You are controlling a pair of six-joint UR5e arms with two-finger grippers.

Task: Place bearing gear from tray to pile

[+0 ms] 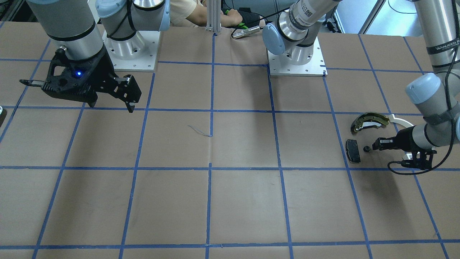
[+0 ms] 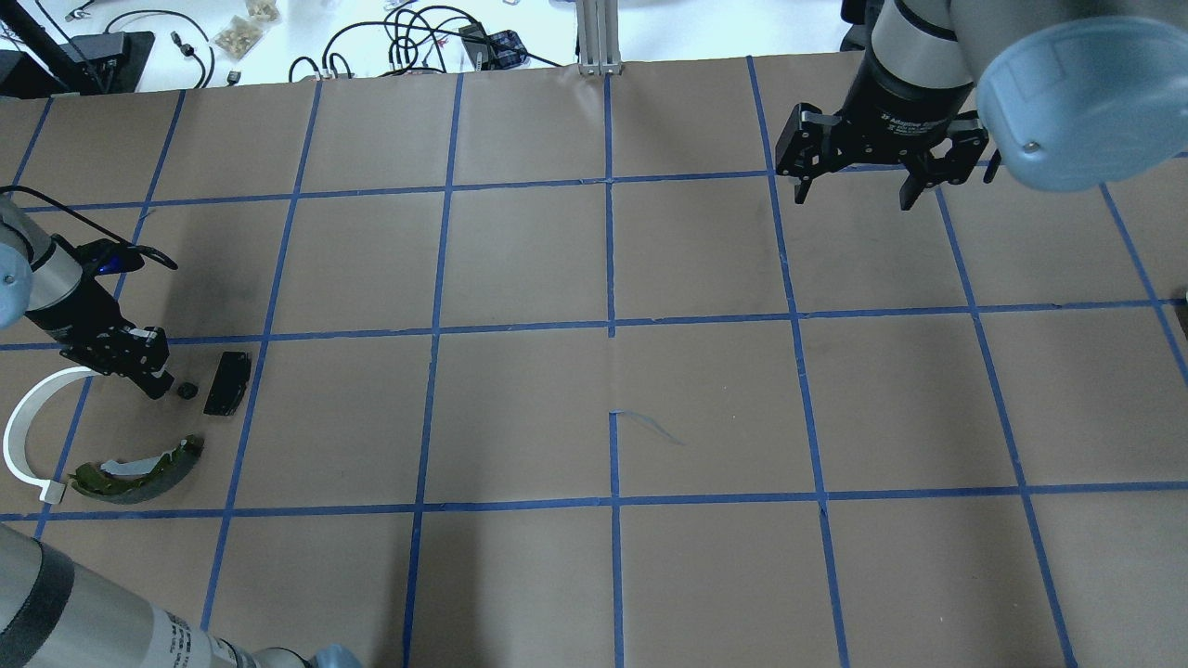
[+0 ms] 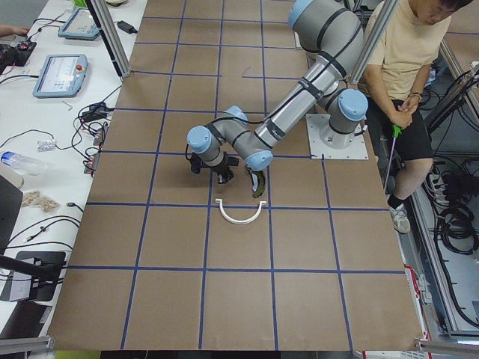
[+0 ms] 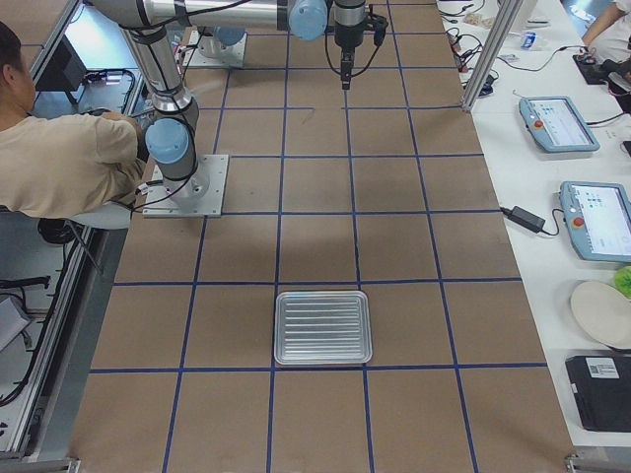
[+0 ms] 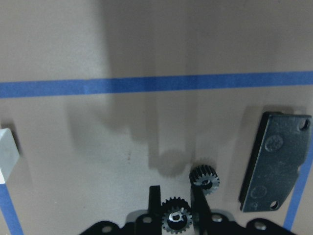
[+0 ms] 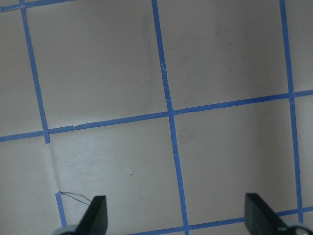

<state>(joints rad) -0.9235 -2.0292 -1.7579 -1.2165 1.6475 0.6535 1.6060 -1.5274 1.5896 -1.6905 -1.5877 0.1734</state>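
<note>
My left gripper (image 5: 176, 196) is low over the table at the pile, its fingers close together around a small black toothed bearing gear (image 5: 175, 220). A second small black gear (image 5: 204, 177) lies on the paper just past the fingertips; it also shows in the overhead view (image 2: 187, 391). The pile holds a black rectangular pad (image 2: 227, 382), an olive-gold brake shoe (image 2: 139, 468) and a white plastic arc (image 2: 19, 436). My right gripper (image 2: 849, 195) is open and empty, high over the far side. The metal tray (image 4: 322, 296) is empty.
Brown paper with a blue tape grid covers the table (image 2: 613, 408). A person (image 3: 408, 75) sits behind the robot bases. Tablets and cables lie on the white bench along the table side opposite the robot bases.
</note>
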